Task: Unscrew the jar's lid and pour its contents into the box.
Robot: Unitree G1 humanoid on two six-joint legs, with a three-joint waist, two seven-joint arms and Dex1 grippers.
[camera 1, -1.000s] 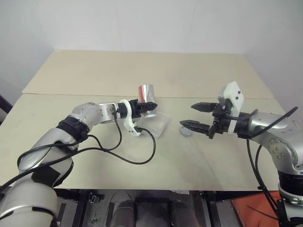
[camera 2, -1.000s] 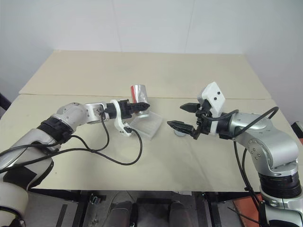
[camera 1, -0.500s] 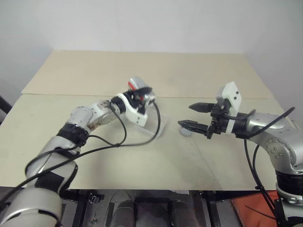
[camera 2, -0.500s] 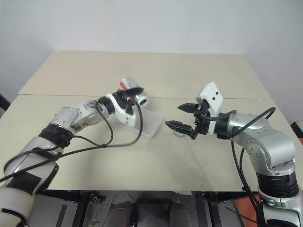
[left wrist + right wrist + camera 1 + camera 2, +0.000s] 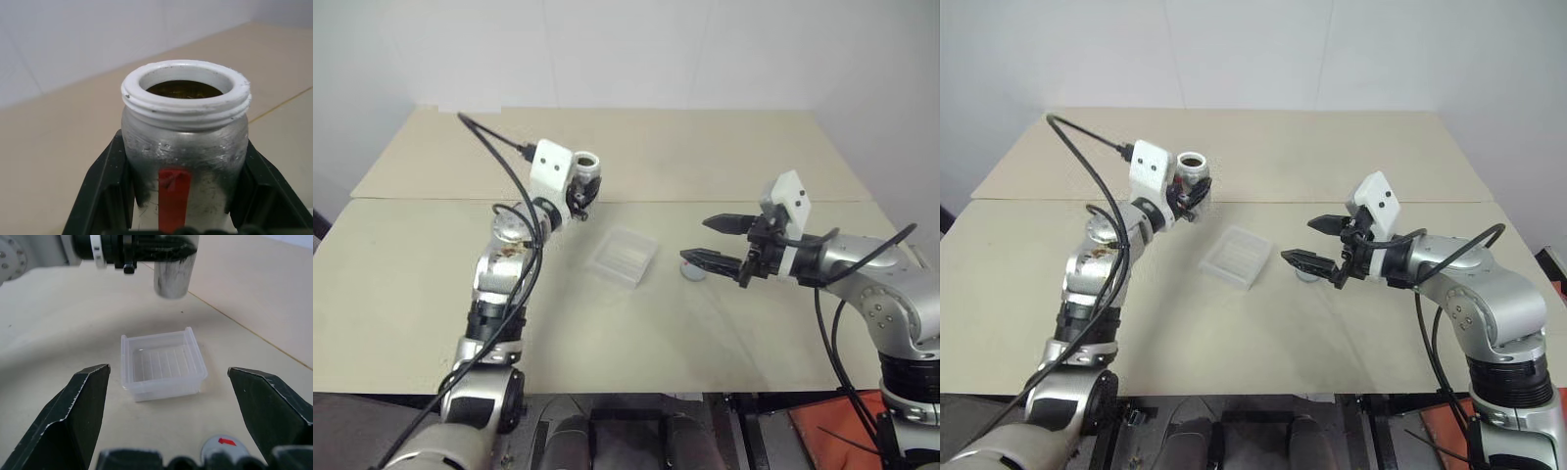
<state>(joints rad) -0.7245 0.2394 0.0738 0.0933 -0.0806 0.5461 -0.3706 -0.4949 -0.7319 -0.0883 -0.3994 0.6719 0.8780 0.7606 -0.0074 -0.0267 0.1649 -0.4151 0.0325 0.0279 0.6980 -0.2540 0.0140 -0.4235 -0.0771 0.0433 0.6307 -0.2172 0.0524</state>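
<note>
Jar back upright and swung away from the box after being tipped over it

Head view: left gripper point(image 5: 579, 192), clamped on the open jar point(image 5: 586, 168), has lifted it up and back from over the box point(image 5: 623, 257); right gripper point(image 5: 722, 241) stays spread above the lid point(image 5: 695, 269). Left wrist view: brownish contents point(image 5: 184, 88) still inside. Right wrist view: box looks empty.

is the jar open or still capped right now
Open. The jar, held upright in the left gripper, shows a bare white threaded mouth, and the lid lies on the table beside the box.
</note>
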